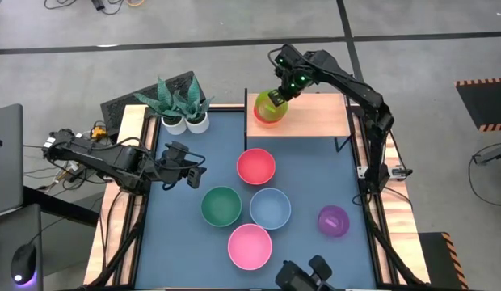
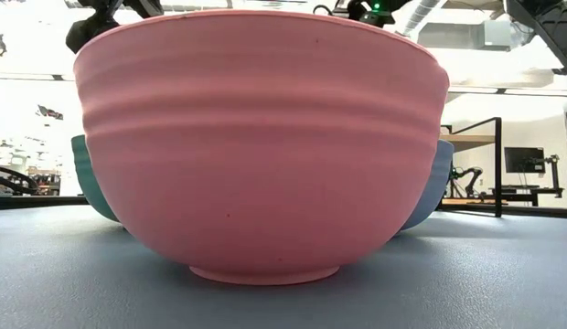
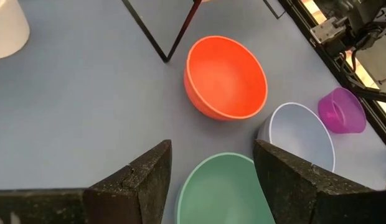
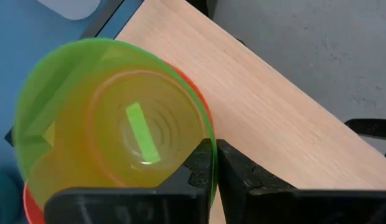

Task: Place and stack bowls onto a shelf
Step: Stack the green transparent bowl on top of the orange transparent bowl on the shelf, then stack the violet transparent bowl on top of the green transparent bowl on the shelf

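Right gripper (image 4: pixel 215 163) pinches the see-through green bowl's (image 4: pixel 112 115) rim, nested in the red bowl (image 1: pixel 269 120) on the shelf (image 1: pixel 315 115); a dragging release could tip the stack off the left edge.

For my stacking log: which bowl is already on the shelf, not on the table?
The see-through green bowl, nested in a red one on the shelf; the others sit on the blue table.

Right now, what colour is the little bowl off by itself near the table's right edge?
Purple, see-through plastic. The high view shows it best.
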Motion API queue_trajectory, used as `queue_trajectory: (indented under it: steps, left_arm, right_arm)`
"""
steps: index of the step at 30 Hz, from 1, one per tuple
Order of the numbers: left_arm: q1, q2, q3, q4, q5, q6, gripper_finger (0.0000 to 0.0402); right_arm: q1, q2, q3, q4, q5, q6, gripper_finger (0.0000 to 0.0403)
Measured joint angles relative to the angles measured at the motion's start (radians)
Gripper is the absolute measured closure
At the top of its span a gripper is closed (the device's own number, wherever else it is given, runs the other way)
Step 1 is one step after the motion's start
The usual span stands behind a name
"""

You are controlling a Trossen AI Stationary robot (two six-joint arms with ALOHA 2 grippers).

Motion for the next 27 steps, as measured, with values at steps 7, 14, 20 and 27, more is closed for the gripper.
queue_trajectory:
  steps: [7, 14, 20, 27]
  left_arm:
    - [0.0, 0.0, 0.0, -0.001, -0.002, 0.0, 0.0193]
    - [0.0, 0.0, 0.0, -0.003, -0.007, 0.007, 0.0193]
    - [0.0, 0.0, 0.0, -0.003, -0.009, 0.011, 0.0193]
    - [0.0, 0.0, 0.0, -0.003, -0.004, 0.011, 0.0193]
  right_arm:
    - [0.003, 0.0, 0.0, -0.001, -0.008, -0.034, 0.0346]
    - [0.003, 0.0, 0.0, 0.004, -0.008, -0.039, 0.0334]
    - [0.003, 0.0, 0.0, 0.018, -0.028, -0.082, 0.0276]
    - [0.006, -0.043, -0.001, 0.075, -0.035, -0.065, 0.0218]
